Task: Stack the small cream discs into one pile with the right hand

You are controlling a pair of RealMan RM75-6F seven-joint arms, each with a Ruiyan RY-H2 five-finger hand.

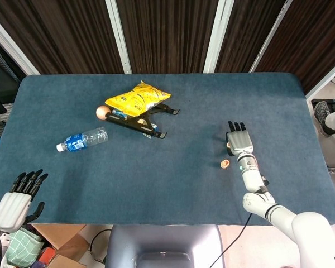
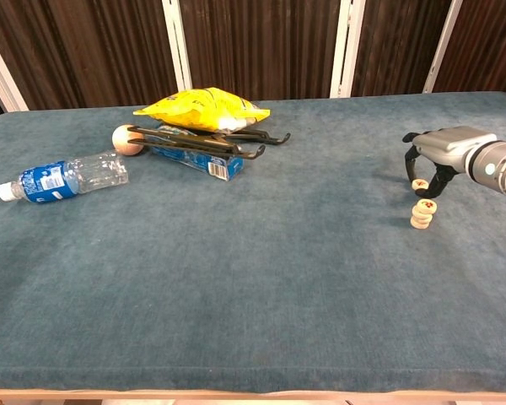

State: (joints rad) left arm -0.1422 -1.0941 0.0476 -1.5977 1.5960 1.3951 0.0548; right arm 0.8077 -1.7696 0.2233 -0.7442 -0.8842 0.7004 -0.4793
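Loose small cream disc: I judge it light, rigid; pinch its rim.
Short cream disc pile: tippy.
Right hand: fingers curled down around the disc; grip unclear.

My right hand lies palm-down over one cream disc, a short disc pile just beside it; my left hand hangs off the table.

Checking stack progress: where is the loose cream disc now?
In the chest view, far right: the loose disc lies under the right hand, just behind the pile.
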